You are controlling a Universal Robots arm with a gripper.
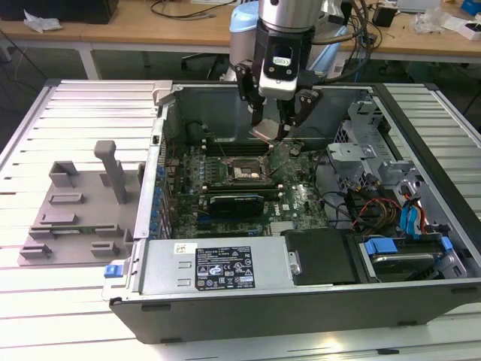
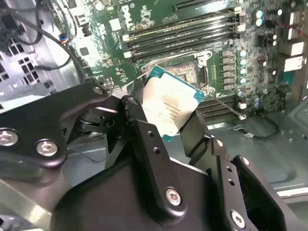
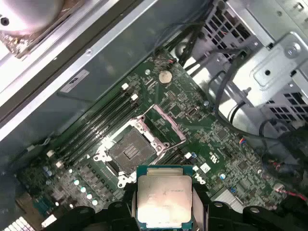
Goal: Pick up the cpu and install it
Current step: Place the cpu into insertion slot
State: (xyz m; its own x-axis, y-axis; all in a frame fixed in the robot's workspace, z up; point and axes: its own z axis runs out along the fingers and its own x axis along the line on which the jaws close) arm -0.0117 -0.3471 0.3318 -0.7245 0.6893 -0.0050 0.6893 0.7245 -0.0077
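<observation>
The gripper is clamped on the cpu: a square chip with a matte silvery lid and thin green rim, apparently tilted, one corner toward the metal-framed socket below.

Silver arm, black gripper — matte linkage fingers (silver screws)

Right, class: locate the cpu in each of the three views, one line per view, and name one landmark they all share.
Exterior view: the cpu is gripped in the hand, above the motherboard.
Second wrist view: the cpu, tilted, partly covers the socket.
First wrist view: the cpu faces the camera, near the socket.
Shared landmark: the empty socket.
</observation>
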